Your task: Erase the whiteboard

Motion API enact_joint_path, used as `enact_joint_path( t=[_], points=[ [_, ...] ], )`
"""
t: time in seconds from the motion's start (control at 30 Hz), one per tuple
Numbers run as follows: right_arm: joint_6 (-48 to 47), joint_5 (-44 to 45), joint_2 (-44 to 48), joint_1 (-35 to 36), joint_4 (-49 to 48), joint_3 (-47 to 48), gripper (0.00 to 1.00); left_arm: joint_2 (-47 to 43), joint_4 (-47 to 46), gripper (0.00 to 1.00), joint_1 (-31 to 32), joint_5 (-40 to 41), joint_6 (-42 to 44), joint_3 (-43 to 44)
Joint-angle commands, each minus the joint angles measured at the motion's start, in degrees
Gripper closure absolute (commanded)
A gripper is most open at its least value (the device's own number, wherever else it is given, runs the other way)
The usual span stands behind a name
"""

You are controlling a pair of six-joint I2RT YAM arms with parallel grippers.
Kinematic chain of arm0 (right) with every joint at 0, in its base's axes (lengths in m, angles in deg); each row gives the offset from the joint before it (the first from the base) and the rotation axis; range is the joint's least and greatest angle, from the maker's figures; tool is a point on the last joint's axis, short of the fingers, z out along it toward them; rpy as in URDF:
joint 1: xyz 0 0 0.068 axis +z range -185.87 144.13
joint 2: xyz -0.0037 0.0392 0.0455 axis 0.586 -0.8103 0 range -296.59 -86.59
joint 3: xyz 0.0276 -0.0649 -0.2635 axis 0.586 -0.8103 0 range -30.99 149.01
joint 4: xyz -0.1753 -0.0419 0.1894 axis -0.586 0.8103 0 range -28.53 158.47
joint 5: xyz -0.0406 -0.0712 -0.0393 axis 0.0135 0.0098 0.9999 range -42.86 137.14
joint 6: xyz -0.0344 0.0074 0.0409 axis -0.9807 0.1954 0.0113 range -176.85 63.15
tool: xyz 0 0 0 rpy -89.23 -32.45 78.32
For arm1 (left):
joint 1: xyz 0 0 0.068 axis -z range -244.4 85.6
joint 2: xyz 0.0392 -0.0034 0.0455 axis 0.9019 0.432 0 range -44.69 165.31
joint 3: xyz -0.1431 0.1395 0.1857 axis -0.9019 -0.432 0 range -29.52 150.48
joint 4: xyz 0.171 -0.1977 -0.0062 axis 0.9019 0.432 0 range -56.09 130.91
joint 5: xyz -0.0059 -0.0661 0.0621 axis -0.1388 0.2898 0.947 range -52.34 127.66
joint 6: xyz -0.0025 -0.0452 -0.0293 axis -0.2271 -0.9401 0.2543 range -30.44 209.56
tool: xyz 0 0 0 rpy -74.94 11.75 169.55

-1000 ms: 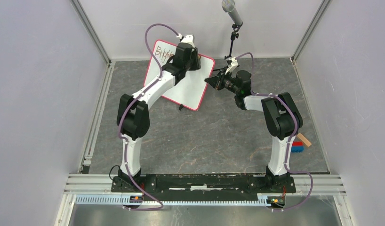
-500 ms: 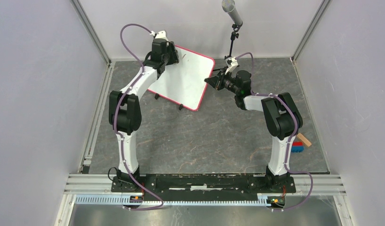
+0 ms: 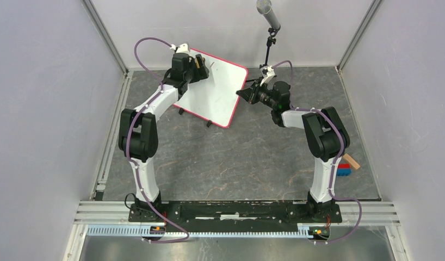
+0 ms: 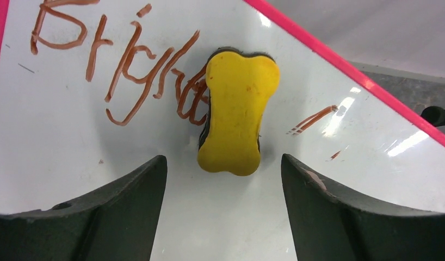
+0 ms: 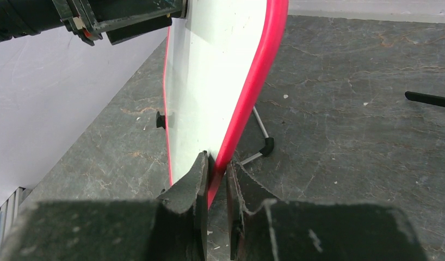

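Note:
The whiteboard [image 3: 217,95] stands tilted at the back of the table, white with a red-pink rim. Brown handwriting [image 4: 117,70] runs across it, with a few streaks [image 4: 313,118] to the right. A yellow bone-shaped eraser [image 4: 236,109] sits flat on the board over the end of the writing. My left gripper [image 4: 223,163] is open just in front of it, and neither finger touches the eraser. In the top view this gripper [image 3: 201,64] is at the board's upper left corner. My right gripper [image 5: 217,174] is shut on the whiteboard's [image 5: 220,65] red rim at its right edge [image 3: 243,93].
A microphone on a thin stand [image 3: 269,19] rises behind the right gripper, with one stand leg [image 5: 427,99] on the floor. The board's wire foot [image 5: 264,144] rests on the grey surface. Coloured blocks [image 3: 348,166] lie at the right. Walls close in on both sides.
My left arm swung left from the board's top middle to its upper left corner. Its gripper opened and let go of the eraser. The right gripper kept its hold.

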Motion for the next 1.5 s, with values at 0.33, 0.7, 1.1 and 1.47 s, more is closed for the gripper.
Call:
enact_joint_path(
  t=[0.33,0.7,1.1,1.47],
  points=[
    [-3.4,-2.4,1.8,0.8,-2.4,0.2,1.00,0.7,-11.1,0.41,-1.3,-1.0,-0.8,3.9],
    [-3.4,-2.5,1.7,0.8,-2.3,0.1,1.00,1.9,-12.2,0.43,-1.3,-1.7,-0.9,3.3],
    [-3.2,-2.5,1.7,0.8,-2.5,0.1,1.00,2.6,-11.5,0.46,-1.3,-1.6,-2.0,2.0],
    [-2.7,-2.7,1.6,0.8,-2.7,0.1,1.00,1.5,-13.6,0.32,-1.3,-0.4,-2.8,0.4]
  ],
)
